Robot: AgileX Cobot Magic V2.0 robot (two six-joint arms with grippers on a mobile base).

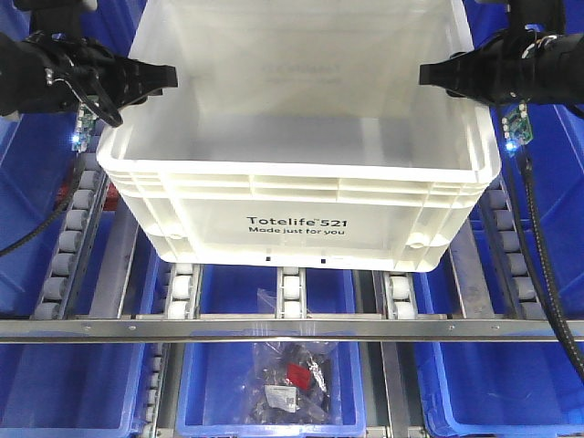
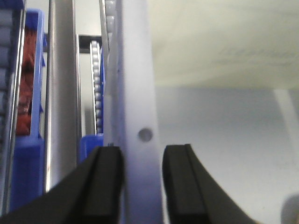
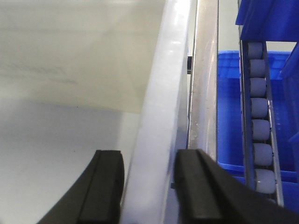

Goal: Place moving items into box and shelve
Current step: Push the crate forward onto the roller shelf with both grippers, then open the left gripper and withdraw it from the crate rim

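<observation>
Blue bins [image 1: 64, 383] and roller rails [image 1: 187, 287] framed a shelf where the white box [image 1: 297, 196] sat, its side walls straddled and pinched by left gripper [image 2: 143, 186] and right gripper [image 3: 148, 186] — likely for sliding it; moving items unseen

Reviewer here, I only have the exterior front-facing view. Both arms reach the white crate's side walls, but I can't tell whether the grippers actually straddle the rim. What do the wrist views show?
Observer: In the left wrist view, the left gripper has one finger on each side of the box wall, with the rim between them.
Operator: And the right side?
Observer: Same there: the right gripper straddles the rim, one finger inside the box and one outside.
Operator: Anything beyond the wall on the right?
Observer: A metal rail runs alongside, then a roller track over a blue bin.
</observation>
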